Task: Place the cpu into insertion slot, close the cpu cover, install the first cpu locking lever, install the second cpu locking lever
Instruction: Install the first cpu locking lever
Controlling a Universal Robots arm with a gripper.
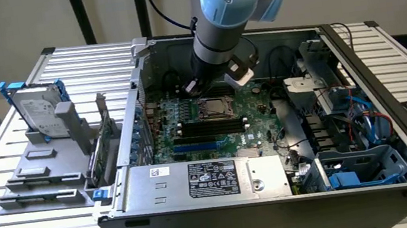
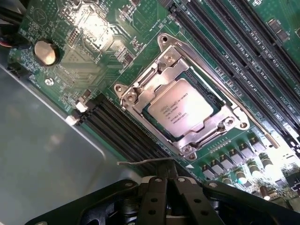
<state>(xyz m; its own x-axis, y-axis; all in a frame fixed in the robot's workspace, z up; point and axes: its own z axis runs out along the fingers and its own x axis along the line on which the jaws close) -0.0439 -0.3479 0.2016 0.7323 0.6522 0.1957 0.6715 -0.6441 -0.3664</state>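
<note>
The cpu (image 2: 178,108) sits in the slot (image 2: 207,90) under the shut cover (image 2: 140,91). The tool (image 2: 172,180), pressed together, hangs near its corner, by what may be a thin lever (image 2: 143,162). Memory slots (image 2: 115,125) flank both sides.

Cpu (image 2: 178,111) seated in insertion slot (image 2: 206,92) — cpu cover (image 2: 141,92) flat over it (gripper (image 2: 172,181) closed, near cover).

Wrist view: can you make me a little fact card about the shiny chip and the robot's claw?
cpu: lying flat in the insertion slot
cpu cover: down, framing the cpu
gripper: shut, nothing between its fingers, over the board beside the socket
thin metal lever: its end lies close to the gripper's tips; cannot tell if they touch
nearby: long black memory slots, round coin battery
</note>
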